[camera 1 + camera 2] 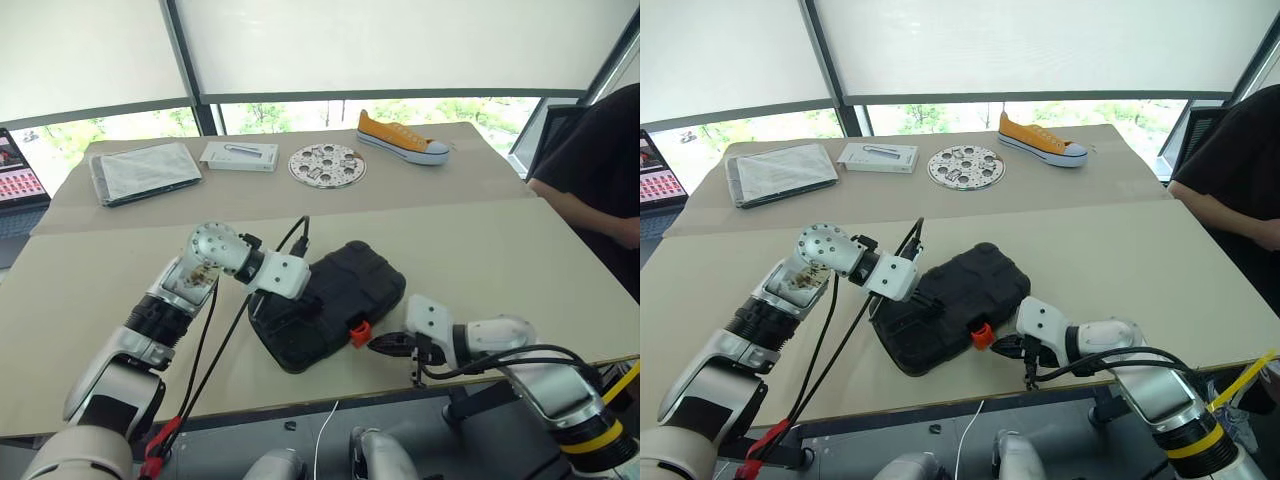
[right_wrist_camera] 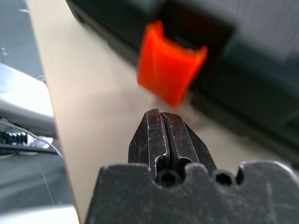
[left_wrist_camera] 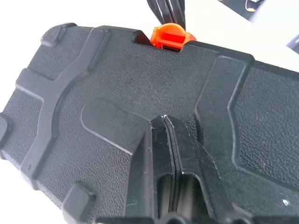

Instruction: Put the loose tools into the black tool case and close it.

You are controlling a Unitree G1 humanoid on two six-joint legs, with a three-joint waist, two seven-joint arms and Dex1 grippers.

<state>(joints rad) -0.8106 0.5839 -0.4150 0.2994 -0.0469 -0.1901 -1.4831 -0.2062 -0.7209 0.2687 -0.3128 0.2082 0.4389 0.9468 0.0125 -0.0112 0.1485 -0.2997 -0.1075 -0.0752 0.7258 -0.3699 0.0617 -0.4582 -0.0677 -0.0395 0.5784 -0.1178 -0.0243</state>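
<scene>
- One black tool case (image 1: pixel 330 315) lies on the beige table (image 1: pixel 480 250), near the table's front edge; its lid is down, so whatever it holds is hidden
- One orange latch (image 1: pixel 360 332) sits on the case's front side; in the right wrist view it looks to stick out from the case wall rather than lie flat, though that view is blurred and I cannot be sure
- Two grippers are at the case. The left gripper (image 3: pixel 164 122) rests on the lid's left part, its two black fingers pressed together with nothing between them, tips against the textured plastic
- The right gripper (image 2: pixel 162 114) is just beside the latch, on the case's right-front side, fingers likewise closed together and gripping nothing; a narrow strip of table shows between its tips and the latch
- Beyond the case, on the far table section, four things lie in a row: one folded grey cloth (image 1: pixel 142 170) farthest left of the case, one flat white box (image 1: pixel 239 156), one round white perforated disc (image 1: pixel 327 165) straight behind the case, and one orange sneaker (image 1: pixel 402 137) with a white sole to the right
- One laptop screen (image 1: pixel 18 170) shows far to the left of the case
- One person in a black top (image 1: pixel 590 160) sits well to the right of the case
</scene>
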